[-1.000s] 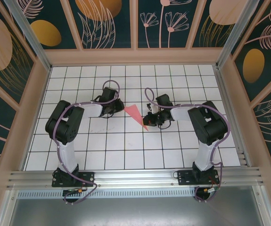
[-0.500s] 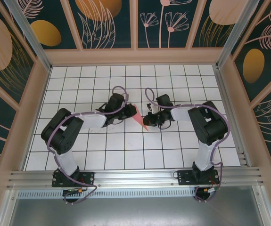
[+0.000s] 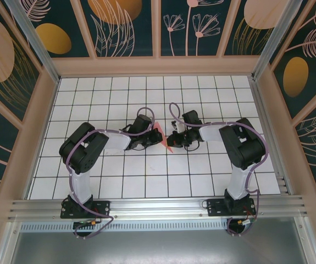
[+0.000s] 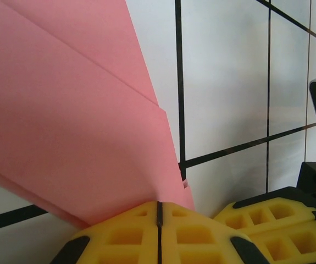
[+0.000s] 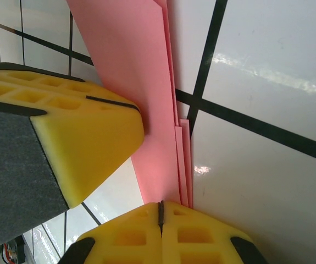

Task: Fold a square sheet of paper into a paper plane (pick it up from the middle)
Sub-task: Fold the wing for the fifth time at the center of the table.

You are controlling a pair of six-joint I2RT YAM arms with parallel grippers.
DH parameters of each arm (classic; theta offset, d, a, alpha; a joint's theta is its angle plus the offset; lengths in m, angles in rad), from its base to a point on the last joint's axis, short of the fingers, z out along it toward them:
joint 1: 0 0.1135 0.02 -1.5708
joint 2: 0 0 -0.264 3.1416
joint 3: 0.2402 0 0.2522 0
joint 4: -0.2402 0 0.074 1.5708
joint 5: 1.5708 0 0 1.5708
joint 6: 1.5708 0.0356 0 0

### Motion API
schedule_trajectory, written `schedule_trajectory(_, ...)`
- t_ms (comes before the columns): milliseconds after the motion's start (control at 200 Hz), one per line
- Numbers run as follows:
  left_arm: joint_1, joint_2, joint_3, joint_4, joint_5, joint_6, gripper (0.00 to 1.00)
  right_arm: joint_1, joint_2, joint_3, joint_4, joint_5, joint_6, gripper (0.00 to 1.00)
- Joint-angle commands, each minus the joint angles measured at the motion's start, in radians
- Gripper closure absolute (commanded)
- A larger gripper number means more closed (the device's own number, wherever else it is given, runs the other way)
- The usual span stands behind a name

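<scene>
The pink-red paper (image 3: pixel 160 132) lies on the white grid table, folded into a narrow wedge with its point (image 3: pixel 168 148) towards the near side. Layered flaps and a long crease show in the left wrist view (image 4: pixel 64 126), and stacked edges in the right wrist view (image 5: pixel 130 71). My left gripper (image 3: pixel 153 137) is shut, its yellow tips (image 4: pixel 159 204) resting on the paper's edge. My right gripper (image 3: pixel 173 138) is shut too, with its tips (image 5: pixel 160 204) on the narrow end. The two grippers face each other across the paper, a finger's width apart.
The white tiled table (image 3: pixel 147 170) is walled by a wooden frame with patterned panels (image 3: pixel 158 66). Both arms bend inward from their bases at the near rail (image 3: pixel 158 206). The left gripper's yellow finger (image 5: pixel 86 137) crowds the right wrist view.
The left gripper has swung right from beside the paper's left corner onto the paper, covering much of it. The right gripper has stayed at the narrow end.
</scene>
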Motion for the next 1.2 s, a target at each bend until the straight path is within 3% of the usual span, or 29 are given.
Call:
schedule_trajectory(0,0.018,0.027,0.005,-0.096,-0.105,-0.002,0.91,-0.001,0.102,-0.068,-0.135,0.226,-0.01,0.99)
schedule_trajectory(661,0.204,0.012,0.096,-0.191,-0.207,0.07,0.88,-0.014,0.106,-0.069,-0.135,0.235,-0.008,0.99)
schedule_trajectory(946,0.186,-0.123,0.05,-0.035,-0.02,0.121,0.87,-0.015,0.084,-0.061,-0.13,0.207,-0.012,0.99)
schedule_trajectory(1196,0.115,-0.046,0.034,0.018,0.037,0.089,0.89,-0.013,0.077,-0.052,-0.127,0.191,-0.014,0.99)
